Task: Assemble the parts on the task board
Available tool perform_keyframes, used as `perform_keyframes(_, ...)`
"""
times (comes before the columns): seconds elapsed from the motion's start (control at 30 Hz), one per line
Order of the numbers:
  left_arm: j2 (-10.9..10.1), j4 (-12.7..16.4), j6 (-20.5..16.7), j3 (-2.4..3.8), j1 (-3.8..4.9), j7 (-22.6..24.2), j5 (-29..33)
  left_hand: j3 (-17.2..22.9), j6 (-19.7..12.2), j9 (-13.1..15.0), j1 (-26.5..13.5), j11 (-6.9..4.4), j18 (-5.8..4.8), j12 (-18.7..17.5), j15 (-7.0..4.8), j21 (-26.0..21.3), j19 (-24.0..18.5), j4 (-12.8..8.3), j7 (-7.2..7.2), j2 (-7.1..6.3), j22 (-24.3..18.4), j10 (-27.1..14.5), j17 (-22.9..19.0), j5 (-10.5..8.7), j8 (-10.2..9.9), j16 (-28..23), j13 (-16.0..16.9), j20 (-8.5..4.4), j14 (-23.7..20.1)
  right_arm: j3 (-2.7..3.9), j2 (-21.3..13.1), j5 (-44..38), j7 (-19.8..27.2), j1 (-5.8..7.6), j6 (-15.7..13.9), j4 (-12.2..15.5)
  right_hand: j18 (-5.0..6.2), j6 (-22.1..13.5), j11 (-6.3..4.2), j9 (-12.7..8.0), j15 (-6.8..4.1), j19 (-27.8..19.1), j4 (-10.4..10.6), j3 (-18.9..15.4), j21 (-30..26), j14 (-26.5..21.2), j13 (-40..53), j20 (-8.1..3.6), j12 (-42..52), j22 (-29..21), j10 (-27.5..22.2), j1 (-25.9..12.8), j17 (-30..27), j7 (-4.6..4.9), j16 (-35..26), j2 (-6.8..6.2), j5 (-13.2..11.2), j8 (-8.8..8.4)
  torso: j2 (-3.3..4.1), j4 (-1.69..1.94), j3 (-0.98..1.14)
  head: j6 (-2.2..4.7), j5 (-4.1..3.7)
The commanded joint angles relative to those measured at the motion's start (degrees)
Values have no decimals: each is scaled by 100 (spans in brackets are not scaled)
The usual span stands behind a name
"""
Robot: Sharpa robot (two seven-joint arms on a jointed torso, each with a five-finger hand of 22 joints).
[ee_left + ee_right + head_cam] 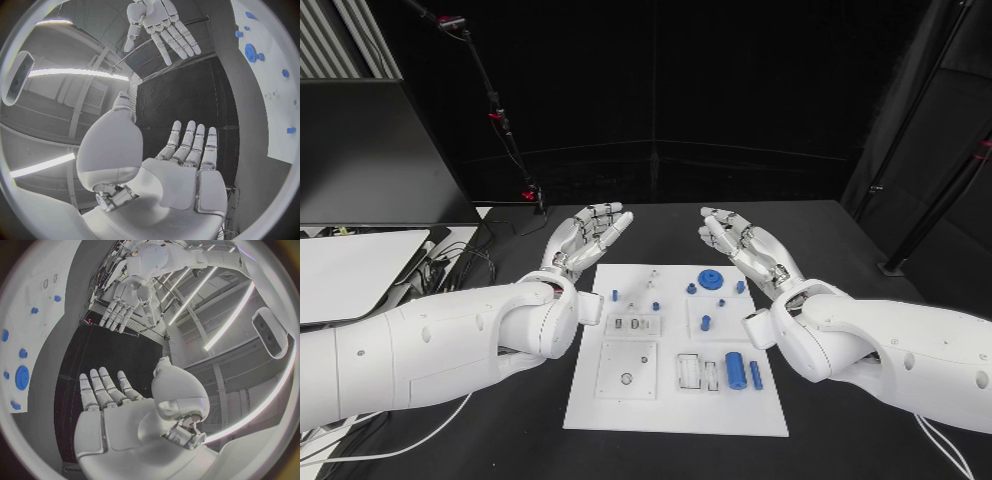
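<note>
The white task board point(678, 400) lies in the middle of the black table. Small blue parts are on it: a round disc point(713, 279), a thick cylinder point(734, 366), a thin rod point(756, 374) and a few small pegs point(705, 322). My left hand point(587, 235) hovers above the board's far left corner, palm inward, fingers straight and apart, holding nothing. My right hand point(744, 242) mirrors it above the far right corner, also empty. The left wrist view shows my left hand point(187, 165) flat and the right hand point(159, 25) across from it, the board point(275, 90) beside them. My right hand point(109, 410) is flat too.
A white panel point(351, 270) and cables point(459, 262) lie at the table's left edge. Black stands point(495, 110) rise behind the table, and another stand point(935, 215) is at the right. Bare black tabletop point(661, 225) lies beyond the board.
</note>
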Motion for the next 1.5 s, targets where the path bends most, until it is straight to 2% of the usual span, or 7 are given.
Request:
perform_keyframes(0.03, -11, 5, 194, 4, 6, 2248, 44, -22, 22, -20, -7, -30, 78, 29, -45, 25, -10, 5, 611, -12, 8, -25, -16, -18, 16, 3, -19, -37, -8, 2, -16, -349, -90, 7, 216, 13, 86, 23, 44, -12, 34, -17, 28, 20, 18, 42, 9, 40, 61, 6, 11, 81, 12, 934, 55, -11, 17, 20, 137, 19, 28, -9, 33)
perform_keyframes(0.47, -136, 118, 257, 4, 37, 2184, 44, -180, -106, -78, -126, 166, 36, -3, 134, 67, 39, 8, 806, -187, 24, -98, -69, -127, -14, -30, -64, 79, -17, 12, -238, -558, -395, 32, 505, 38, 107, -3, 36, -110, 9, 444, 33, 16, 255, 712, 8, 20, 457, 138, 299, 146, 56, 909, 706, -3, 12, 24, 505, 111, 76, -99, 36)
perform_keyframes(0.63, -156, 133, 252, 4, 61, 2183, 44, -155, -99, -80, -119, 181, 25, 4, 148, 66, 33, 7, 821, -158, 24, -88, -75, -148, 1, -18, -67, 82, -9, 16, -351, -706, -555, 93, 608, -36, 293, 21, 1, -145, -182, 2207, 9, 50, 1069, 1791, -19, -28, 659, 571, 647, 332, 80, 875, 1031, 19, 76, 162, 632, 164, 77, -121, -25)
perform_keyframes(0.97, -181, 122, 249, 2, 75, 2179, 44, -96, -88, -87, -74, 202, 9, 19, 171, 76, 37, 6, 839, -91, 29, -68, -90, -176, 29, -11, -73, 89, 9, 18, -378, -1341, -1008, 552, 1074, -352, 697, 78, -777, -227, -1217, 5557, 16, -84, 2934, 6486, -201, -668, 739, 1336, 1731, 589, 564, -114, 2078, 156, 34, 601, 828, 230, 78, -90, -146)
perform_keyframes(1.07, -171, 111, 250, 2, 75, 2176, 44, -77, -87, -90, -65, 206, 6, 23, 177, 77, 36, 6, 842, -68, 30, -63, -94, -182, 35, -9, -75, 91, 12, 19, -348, -1749, -1099, 700, 1204, -459, 322, 282, -868, -271, -1312, 6713, -4, -66, 5595, 7753, -197, -809, 697, 4167, 2043, 950, 5066, -280, 5141, 211, 139, 839, 873, 269, 83, -119, -185)
perform_keyframes(1.17, -164, 108, 274, 1, 74, 2164, 44, 5, -83, -99, -67, 217, -3, 32, 191, 86, 40, 4, 851, 35, 34, -54, -106, -216, 53, -3, -80, 96, 20, 18, -237, -2317, -1229, 822, 1269, -672, -7, 534, -901, -378, -1282, 7260, 55, -24, 7487, 7927, -223, -811, 595, 6625, 2517, 1444, 7212, -322, 6176, 198, 547, 883, 904, 294, 79, -129, -218)
perform_keyframes(1.5, -203, 130, 277, 1, 74, 2155, 44, 89, -78, -115, -75, 225, -12, 47, 202, 99, 41, 2, 857, 128, 40, -44, -125, -288, 77, 7, -89, 100, 27, 20, 195, -4390, -2229, 919, 1358, -1320, -225, 2559, -984, -428, -1350, 7520, -698, 496, 8417, 7915, -212, -750, 95, 8115, 3295, 3271, 7733, 3, 6366, -33, 13, 848, 1000, 395, 98, -108, -270)
